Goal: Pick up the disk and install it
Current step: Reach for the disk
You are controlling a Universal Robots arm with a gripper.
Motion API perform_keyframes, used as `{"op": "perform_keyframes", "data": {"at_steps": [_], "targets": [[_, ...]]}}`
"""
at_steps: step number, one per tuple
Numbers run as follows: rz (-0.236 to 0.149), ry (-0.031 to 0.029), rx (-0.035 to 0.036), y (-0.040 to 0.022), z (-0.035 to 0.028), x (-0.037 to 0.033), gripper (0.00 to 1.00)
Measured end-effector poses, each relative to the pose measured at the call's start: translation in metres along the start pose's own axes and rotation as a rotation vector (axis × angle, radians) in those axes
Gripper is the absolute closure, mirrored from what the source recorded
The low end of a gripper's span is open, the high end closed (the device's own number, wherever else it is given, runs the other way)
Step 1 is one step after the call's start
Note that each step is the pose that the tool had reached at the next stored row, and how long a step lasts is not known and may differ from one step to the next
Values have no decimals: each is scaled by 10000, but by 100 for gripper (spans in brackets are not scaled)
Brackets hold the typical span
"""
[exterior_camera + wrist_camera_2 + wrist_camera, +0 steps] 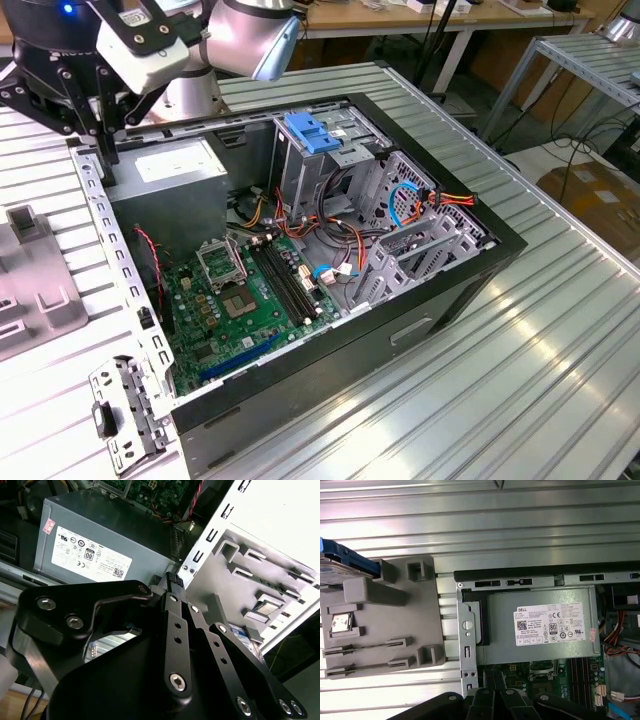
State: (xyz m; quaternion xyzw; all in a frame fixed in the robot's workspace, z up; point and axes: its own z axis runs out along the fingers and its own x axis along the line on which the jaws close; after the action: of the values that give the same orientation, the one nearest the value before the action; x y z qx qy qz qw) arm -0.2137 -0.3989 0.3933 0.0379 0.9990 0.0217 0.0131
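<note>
your gripper (172, 578) hangs over the case (440, 300) edge by the power supply (540, 625), fingers pressed together, holding nothing. the disk (331, 574) sits at the fixture's (395, 625) far corner, well apart, away from the case; long axis not discernible.

The disk (342, 564) rests on the fixture (385, 625), just beside the case (520, 572).

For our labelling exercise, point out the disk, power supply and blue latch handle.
disk (349, 560), first wrist view, blue side rail
power supply (550, 625), first wrist view, white sticker
blue latch handle (312, 134), exterior view, middle
</note>
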Motion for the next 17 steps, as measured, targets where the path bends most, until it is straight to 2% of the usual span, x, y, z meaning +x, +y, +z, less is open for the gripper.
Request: {"op": "perform_keyframes", "data": {"at_steps": [17], "targets": [[0, 0, 0, -11, -4, 151, 89]]}}
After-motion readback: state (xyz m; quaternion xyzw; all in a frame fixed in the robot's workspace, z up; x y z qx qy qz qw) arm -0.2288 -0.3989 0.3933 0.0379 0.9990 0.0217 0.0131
